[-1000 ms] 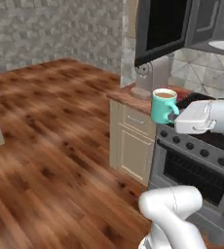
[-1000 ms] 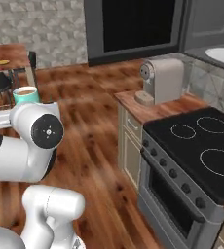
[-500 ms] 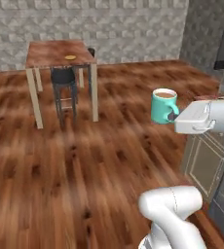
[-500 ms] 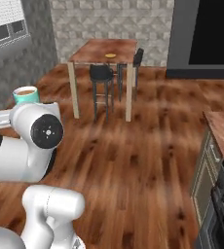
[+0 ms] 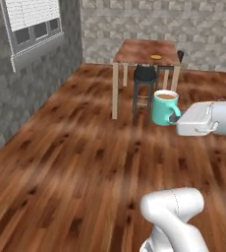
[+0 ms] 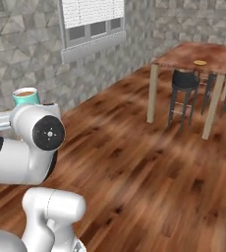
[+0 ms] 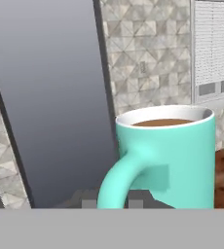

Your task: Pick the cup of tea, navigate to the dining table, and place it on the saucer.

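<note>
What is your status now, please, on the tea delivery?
Gripper shut on cup of tea, upright, tea inside. Dining table ahead, saucer bare on top. Black stools by the table's near side.

**Cup riding high, table off in the corner**

The cup of tea [image 6: 26,96] sits upright at the far left, just above the arm's round joint, brown liquid showing at the rim. Well apart, upper right, stands the dining table [image 6: 183,53] with the small saucer [image 6: 200,62] on top. Two dark stools [image 6: 183,81] are tucked under it. A window [image 6: 92,22] sits in the stone wall.
</note>
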Controlling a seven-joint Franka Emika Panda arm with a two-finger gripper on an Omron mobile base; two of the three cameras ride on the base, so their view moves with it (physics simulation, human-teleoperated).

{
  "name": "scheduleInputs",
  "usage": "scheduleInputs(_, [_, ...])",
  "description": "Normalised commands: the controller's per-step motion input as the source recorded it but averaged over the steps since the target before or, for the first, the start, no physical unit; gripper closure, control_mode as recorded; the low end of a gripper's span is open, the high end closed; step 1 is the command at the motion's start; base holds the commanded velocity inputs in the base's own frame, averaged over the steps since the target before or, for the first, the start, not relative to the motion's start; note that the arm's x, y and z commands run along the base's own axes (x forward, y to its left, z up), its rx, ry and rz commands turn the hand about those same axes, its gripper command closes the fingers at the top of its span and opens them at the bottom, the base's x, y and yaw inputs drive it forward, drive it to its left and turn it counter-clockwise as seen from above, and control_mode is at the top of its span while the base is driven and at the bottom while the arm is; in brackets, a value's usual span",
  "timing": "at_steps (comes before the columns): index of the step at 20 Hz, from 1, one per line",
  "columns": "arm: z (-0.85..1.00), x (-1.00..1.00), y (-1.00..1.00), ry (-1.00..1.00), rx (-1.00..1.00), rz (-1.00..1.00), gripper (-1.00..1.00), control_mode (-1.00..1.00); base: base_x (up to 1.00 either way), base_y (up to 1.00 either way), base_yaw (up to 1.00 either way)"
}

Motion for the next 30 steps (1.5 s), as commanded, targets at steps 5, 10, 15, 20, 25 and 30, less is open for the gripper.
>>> scheduleInputs(5, [0.0, 0.0, 0.0, 0.0, 0.0, 0.0, 1.0, 1.0, -0.04, -0.13, 0.5])
scheduleInputs(10, [0.0, 0.0, 0.0, 0.0, 0.0, 0.0, 1.0, 1.0, -0.03, -0.06, 0.55])
scheduleInputs(15, [0.0, 0.0, 0.0, 0.0, 0.0, 0.0, 1.0, 1.0, -0.02, -0.05, 0.61])
scheduleInputs(20, [0.0, 0.0, 0.0, 0.0, 0.0, 0.0, 1.0, 1.0, 0.0, -0.18, 0.57])
scheduleInputs(25, [0.0, 0.0, 0.0, 0.0, 0.0, 0.0, 1.0, 1.0, 0.25, -0.8, 0.16])
scheduleInputs(30, [0.0, 0.0, 0.0, 0.0, 0.0, 0.0, 1.0, 1.0, 1.0, -0.91, -0.07])
